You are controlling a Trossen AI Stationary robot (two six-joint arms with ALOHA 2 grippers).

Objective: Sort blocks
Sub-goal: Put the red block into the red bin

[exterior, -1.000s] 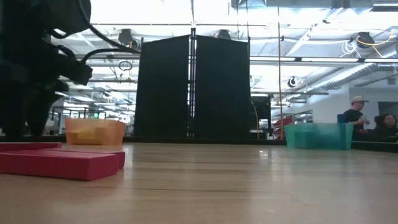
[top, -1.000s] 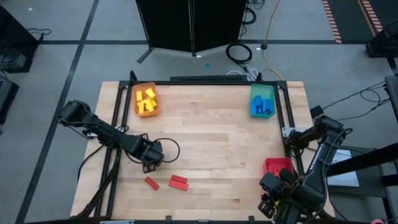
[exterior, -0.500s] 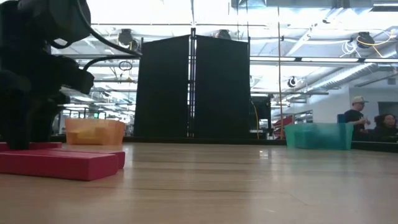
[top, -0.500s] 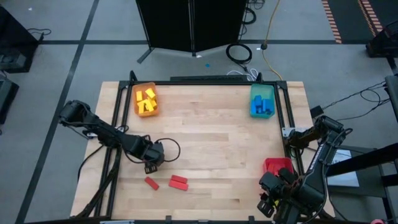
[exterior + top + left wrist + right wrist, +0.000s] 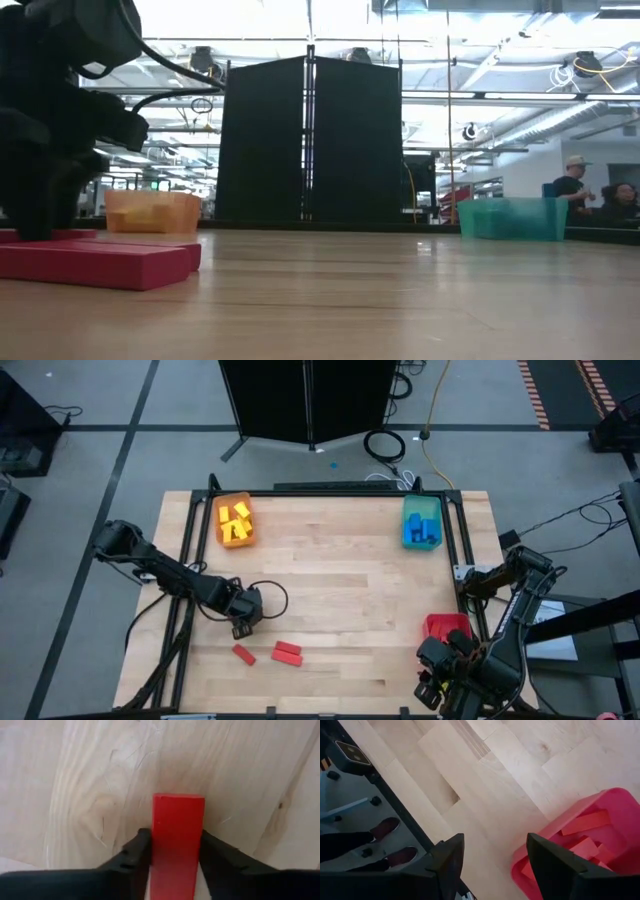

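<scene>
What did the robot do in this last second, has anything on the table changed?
The left gripper has come down a little over the table and closed its fingers around a red block. The right gripper kept waiting, open, beside the red tray. The other three red blocks on the table have not moved.

Two dark, jointed robot arms are seen, each wrapped by a looping black cable. Each ends in a gripper, left gripper (image 5: 175, 865) and right gripper (image 5: 495, 865), with two matte black angular fingers.
</scene>
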